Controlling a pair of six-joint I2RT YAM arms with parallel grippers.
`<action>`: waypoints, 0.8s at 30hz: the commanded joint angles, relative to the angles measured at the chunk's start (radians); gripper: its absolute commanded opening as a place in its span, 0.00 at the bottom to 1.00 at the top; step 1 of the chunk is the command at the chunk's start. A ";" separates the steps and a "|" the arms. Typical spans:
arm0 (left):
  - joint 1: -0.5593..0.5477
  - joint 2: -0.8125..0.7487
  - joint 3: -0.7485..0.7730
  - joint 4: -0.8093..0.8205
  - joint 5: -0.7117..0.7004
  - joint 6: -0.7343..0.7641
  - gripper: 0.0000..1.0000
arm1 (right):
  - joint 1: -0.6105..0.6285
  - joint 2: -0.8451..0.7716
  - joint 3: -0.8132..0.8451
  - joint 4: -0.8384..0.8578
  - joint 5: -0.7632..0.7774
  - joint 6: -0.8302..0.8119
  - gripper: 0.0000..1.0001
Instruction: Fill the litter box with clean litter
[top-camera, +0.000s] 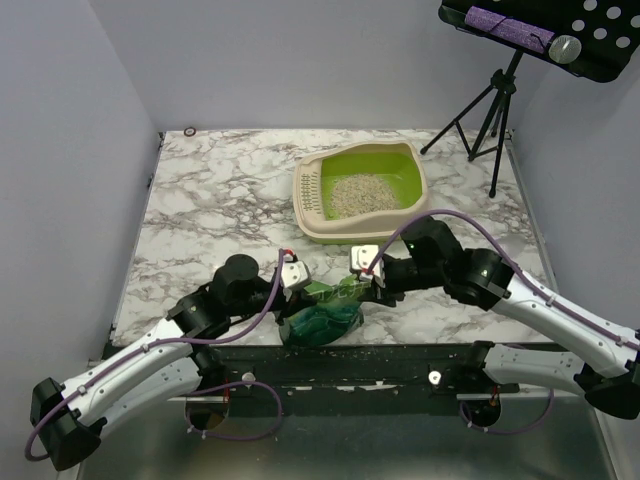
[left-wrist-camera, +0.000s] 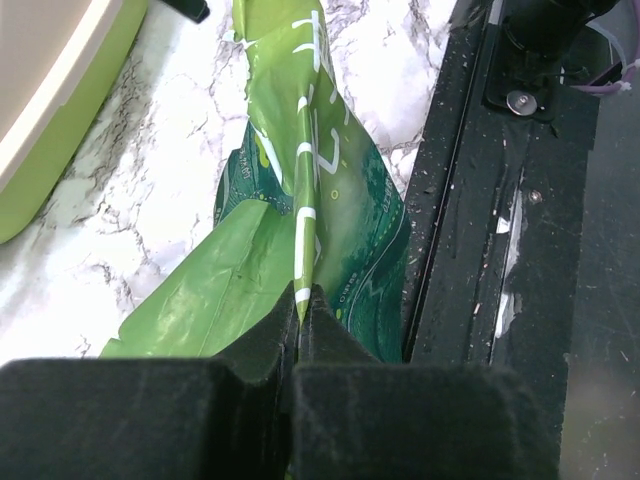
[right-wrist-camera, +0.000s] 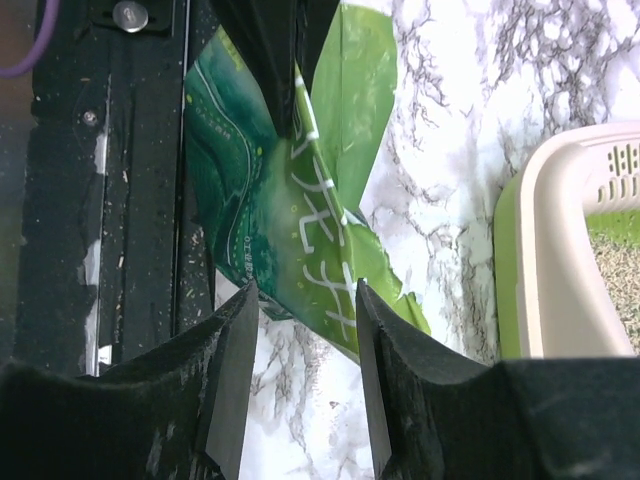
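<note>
From the top camera, the litter box stands on the far middle part of the marble table, with its slotted end to the left. A patch of pale litter lies in the middle of its lime-green floor, and green is bare around it. Both arms meet at the near edge over a crumpled green printed bag. The left gripper and the right gripper are close together there, but from this height their jaws are too small to read. A black tripod stands on the far right corner, and its top is cut off by the frame.

In the left wrist view, the left gripper is closed tight on a thin fold of the bag – no gap shows between the pads. Only a corner of the litter box enters at the upper left. The black rail runs down the right side, dusted with grains.

In the right wrist view, the right gripper has its jaws apart. The bag shows in the gap, but neither pad presses it. At the top, the left gripper pinches the bag – its body is out of frame. The litter box is cut by the right edge, with a strip of litter visible.
</note>
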 joint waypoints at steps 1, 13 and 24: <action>-0.007 -0.077 -0.017 0.081 -0.058 -0.002 0.00 | -0.023 0.026 -0.030 0.036 0.016 -0.048 0.52; -0.035 -0.124 -0.027 0.069 -0.087 -0.016 0.00 | -0.089 0.179 0.057 0.060 -0.119 -0.108 0.52; -0.036 -0.135 -0.023 0.064 -0.138 0.004 0.00 | -0.089 0.309 -0.043 0.048 -0.253 -0.053 0.30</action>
